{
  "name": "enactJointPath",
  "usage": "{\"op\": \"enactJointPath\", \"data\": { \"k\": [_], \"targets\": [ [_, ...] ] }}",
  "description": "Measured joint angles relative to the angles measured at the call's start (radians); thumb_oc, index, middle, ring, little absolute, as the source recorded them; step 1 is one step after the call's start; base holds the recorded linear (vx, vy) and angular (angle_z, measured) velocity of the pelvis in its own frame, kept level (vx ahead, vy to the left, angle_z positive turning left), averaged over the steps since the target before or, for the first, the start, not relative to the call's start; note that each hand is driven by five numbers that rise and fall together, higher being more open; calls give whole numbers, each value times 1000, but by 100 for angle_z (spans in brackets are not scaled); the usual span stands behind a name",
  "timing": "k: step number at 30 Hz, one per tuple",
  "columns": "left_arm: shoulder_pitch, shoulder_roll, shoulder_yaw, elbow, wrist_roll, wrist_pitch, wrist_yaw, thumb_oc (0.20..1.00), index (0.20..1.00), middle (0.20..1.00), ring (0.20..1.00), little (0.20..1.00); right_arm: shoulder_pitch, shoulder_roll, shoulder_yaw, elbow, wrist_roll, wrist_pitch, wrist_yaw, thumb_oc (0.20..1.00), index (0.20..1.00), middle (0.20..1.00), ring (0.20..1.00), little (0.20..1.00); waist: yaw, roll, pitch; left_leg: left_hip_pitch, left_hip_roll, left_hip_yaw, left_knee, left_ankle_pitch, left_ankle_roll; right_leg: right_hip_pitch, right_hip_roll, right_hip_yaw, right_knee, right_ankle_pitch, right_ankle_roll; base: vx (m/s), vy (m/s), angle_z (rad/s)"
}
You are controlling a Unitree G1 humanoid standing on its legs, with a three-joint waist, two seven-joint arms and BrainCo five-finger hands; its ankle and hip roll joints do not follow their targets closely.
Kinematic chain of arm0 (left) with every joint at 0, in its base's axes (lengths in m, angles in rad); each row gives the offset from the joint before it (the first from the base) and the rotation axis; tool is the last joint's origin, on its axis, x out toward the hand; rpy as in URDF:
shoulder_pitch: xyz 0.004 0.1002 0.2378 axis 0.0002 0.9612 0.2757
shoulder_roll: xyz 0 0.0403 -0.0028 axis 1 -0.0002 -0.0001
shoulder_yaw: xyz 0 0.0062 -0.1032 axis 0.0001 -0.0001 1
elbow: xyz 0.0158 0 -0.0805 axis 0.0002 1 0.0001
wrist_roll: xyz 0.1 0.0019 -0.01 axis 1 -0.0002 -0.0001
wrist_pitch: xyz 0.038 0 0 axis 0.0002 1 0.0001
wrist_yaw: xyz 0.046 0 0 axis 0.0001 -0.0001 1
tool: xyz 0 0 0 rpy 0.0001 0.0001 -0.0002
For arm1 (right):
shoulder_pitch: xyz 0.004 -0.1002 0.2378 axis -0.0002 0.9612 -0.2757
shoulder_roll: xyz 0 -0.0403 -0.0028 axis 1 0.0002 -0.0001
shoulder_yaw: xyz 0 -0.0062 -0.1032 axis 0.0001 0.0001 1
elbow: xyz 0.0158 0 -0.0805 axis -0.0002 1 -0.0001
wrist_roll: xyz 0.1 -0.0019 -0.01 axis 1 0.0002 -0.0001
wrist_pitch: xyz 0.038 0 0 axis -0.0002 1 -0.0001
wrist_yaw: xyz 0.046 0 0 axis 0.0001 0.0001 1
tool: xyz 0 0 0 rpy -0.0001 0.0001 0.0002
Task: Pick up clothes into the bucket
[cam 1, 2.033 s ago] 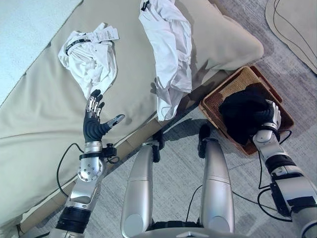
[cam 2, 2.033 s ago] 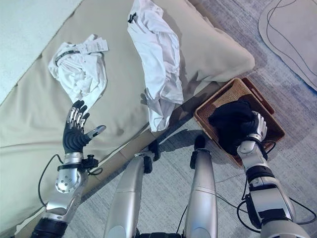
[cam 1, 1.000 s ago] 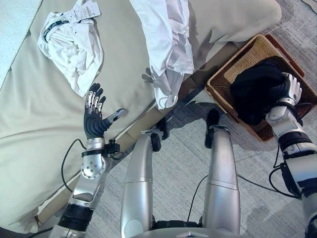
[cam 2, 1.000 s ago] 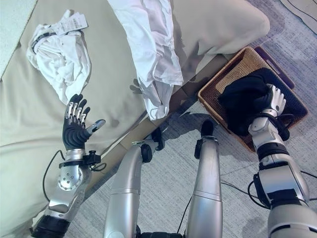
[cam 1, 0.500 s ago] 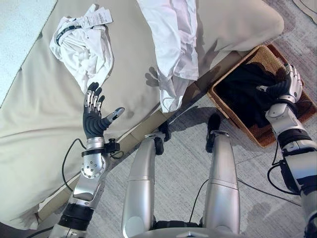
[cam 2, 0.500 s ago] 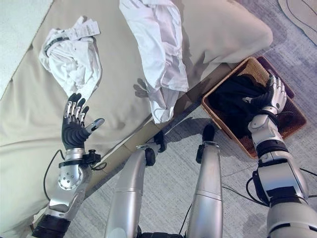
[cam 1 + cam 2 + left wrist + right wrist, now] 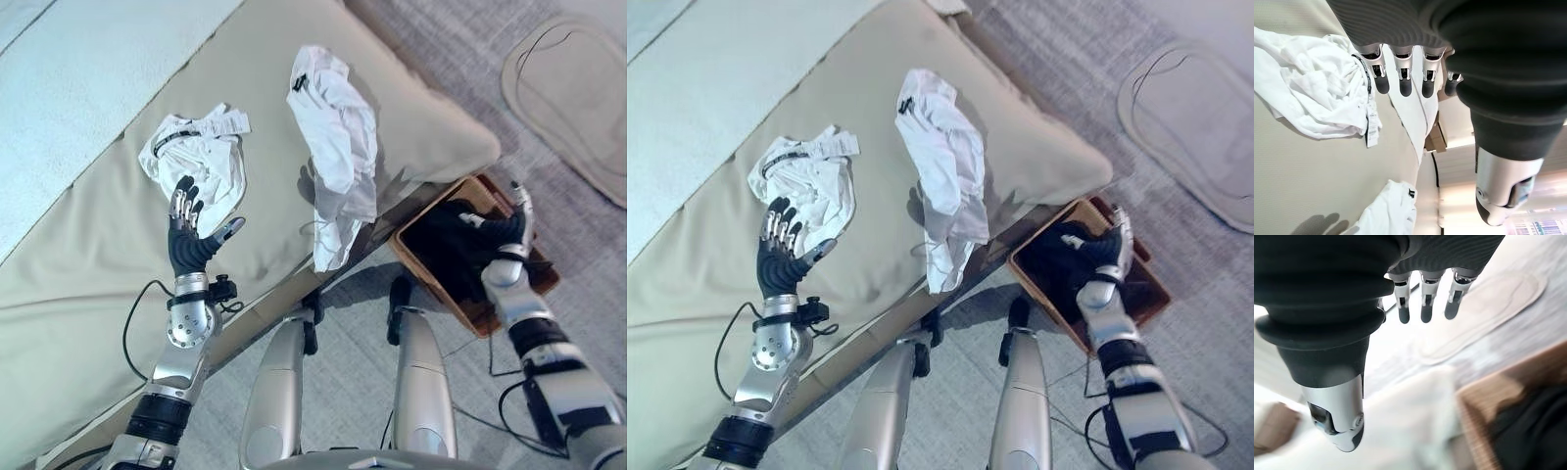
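A wicker basket (image 7: 480,183) stands on the floor by the bed's edge, with a black garment (image 7: 446,250) lying inside it. My right hand (image 7: 505,230) hovers over the basket's far side, open, fingers straight and holding nothing. A crumpled white garment with a tag (image 7: 196,157) lies on the beige bed cover. My left hand (image 7: 186,240) is raised just in front of it, open and apart from the cloth. A longer white garment (image 7: 338,157) drapes over the bed's edge, its end hanging toward the floor beside the basket.
The beige bed cover (image 7: 88,294) fills the left side, with a pale blue sheet (image 7: 78,69) beyond it. Grey carpet lies around the basket. A beige mat (image 7: 568,98) rests on the floor at the far right.
My right hand has let go of the black garment, which now lies in the basket, and has lifted with its fingers opened. The camera has shifted. My left hand keeps its pose.
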Motion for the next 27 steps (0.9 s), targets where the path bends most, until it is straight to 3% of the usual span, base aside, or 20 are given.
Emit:
{"op": "enactJointPath", "data": {
  "k": [6, 11, 16, 22, 27],
  "targets": [
    [-20, -6, -10, 98, 109, 36, 5, 1000, 1000, 1000, 1000, 1000, 85, 68, 3, -50, 39, -24, 60, 1000, 1000, 1000, 1000, 1000, -19, -13, -4, 116, 9, -35, -101, 36, -6, 134, 17, -53, -87, 13, 4, 76, -26, 12],
    [-119, 10, -67, 175, 239, 75, 17, 1000, 1000, 1000, 1000, 1000, 97, 100, 111, -49, 47, -27, 112, 1000, 1000, 1000, 1000, 1000, -20, -19, -2, 178, 18, -33, -134, 43, -4, 204, 33, -59, -142, 32, 8, 29, 15, -4],
    [-258, 37, -131, 235, 386, 106, 26, 1000, 1000, 1000, 1000, 1000, 98, 138, 159, -51, 33, -27, 143, 1000, 1000, 1000, 1000, 1000, -28, -34, 5, 181, 18, -30, -133, 44, -2, 208, 34, -57, -146, 37, 9, -3, 34, -2],
    [-427, 41, -179, 435, 567, 200, 106, 1000, 1000, 1000, 1000, 1000, 83, 141, 191, -86, -5, -27, 152, 1000, 1000, 1000, 1000, 1000, -54, -76, 49, 178, 20, -8, -131, 44, -2, 192, 38, -35, -147, 43, 11, -18, 53, -9],
    [-520, 77, -195, 521, 655, 271, 154, 1000, 1000, 1000, 1000, 1000, 53, 127, 215, -103, -24, -27, 153, 1000, 1000, 1000, 1000, 1000, -79, -87, 81, 121, 21, 15, -93, 41, -4, 130, 44, -7, -122, 54, 14, -52, 32, -15]
  ]
}}
